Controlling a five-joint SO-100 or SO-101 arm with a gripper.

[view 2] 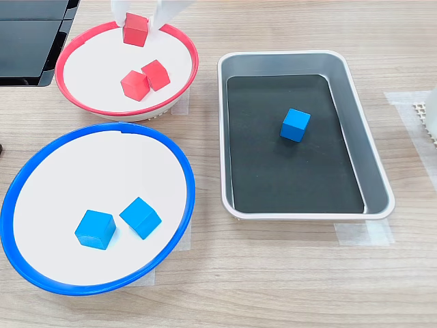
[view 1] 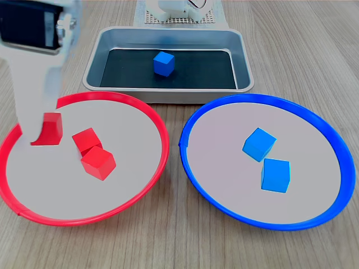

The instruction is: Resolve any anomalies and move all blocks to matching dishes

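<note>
Wood-grain tabletop [view 1: 314, 50] under everything, and honestly my arm is mostly a blur here. In the first exterior view it's a big out-of-focus white shape at the far left, cut off by the top edge, so you can't really read my gripper [view 1: 44, 130] there. The second exterior view only catches my two white fingertips [view 2: 119, 9] poking in from the top edge, one on each side of a red block [view 2: 135, 29], pinching it or near enough; whether they're actually touching it I can't tell.

That block sits at the edge of the red-rimmed dish [view 2: 82, 104], right between my fingers. Two more red blocks [view 2: 145, 79] lie touching each other in the middle of the same dish, a little apart from my hand.

Over in the blue-rimmed dish [view 1: 331, 140] there are two blue blocks [view 1: 267, 160], close together. One more blue block [view 1: 164, 63] sits alone in the silver metal tray [view 1: 242, 53], well away from me.
</note>
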